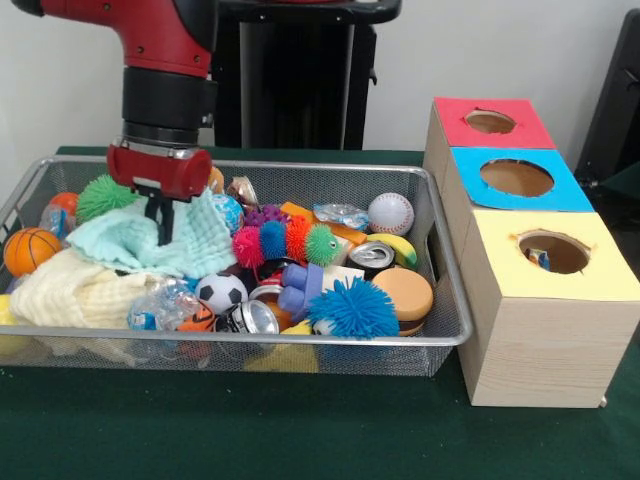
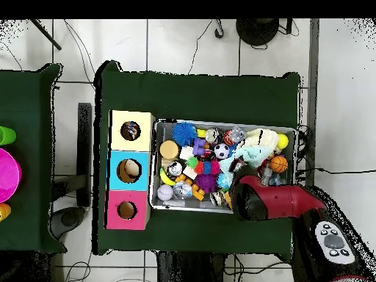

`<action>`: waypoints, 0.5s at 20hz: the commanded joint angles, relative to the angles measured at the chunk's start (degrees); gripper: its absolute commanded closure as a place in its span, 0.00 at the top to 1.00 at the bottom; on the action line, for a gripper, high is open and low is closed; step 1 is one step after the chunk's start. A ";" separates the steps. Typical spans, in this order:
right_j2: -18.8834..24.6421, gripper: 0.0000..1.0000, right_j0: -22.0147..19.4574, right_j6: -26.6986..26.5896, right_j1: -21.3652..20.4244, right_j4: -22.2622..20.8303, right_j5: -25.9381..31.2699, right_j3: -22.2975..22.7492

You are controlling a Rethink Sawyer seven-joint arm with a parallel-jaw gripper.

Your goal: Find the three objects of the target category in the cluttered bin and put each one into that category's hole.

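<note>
The wire mesh bin (image 1: 452, 300) is full of toys; it also shows in the overhead view (image 2: 297, 158). My gripper (image 1: 160, 222) hangs over the bin's left part, its tips down at the mint-green waffle cloth (image 1: 195, 250). A small whitish crumpled piece with blue and orange blotches (image 1: 160, 305) lies at the front, beside the cream waffle cloth (image 1: 70, 290). A similar piece (image 1: 340, 213) lies at the back. The yellow-surround hole (image 1: 553, 252) tops the nearest box, with a small coloured thing showing inside it. In the overhead view the arm (image 2: 253, 200) hides the gripper.
The blue-surround hole (image 1: 516, 177) and the red-surround hole (image 1: 490, 121) stand behind the yellow one. The bin holds spiky balls, a baseball (image 1: 390, 212), a soccer ball (image 1: 220, 292), a basketball (image 1: 30, 250) and cans. Green cloth (image 1: 300, 430) covers the table.
</note>
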 commanded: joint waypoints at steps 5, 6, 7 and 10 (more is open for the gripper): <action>5.50 0.00 5.51 5.79 1.31 6.47 2.10 4.70; 5.94 0.00 5.37 5.88 1.14 7.05 2.32 5.53; 6.39 0.00 5.22 5.92 0.97 7.60 2.50 6.42; 6.64 0.00 5.82 6.64 -0.07 9.44 2.55 8.96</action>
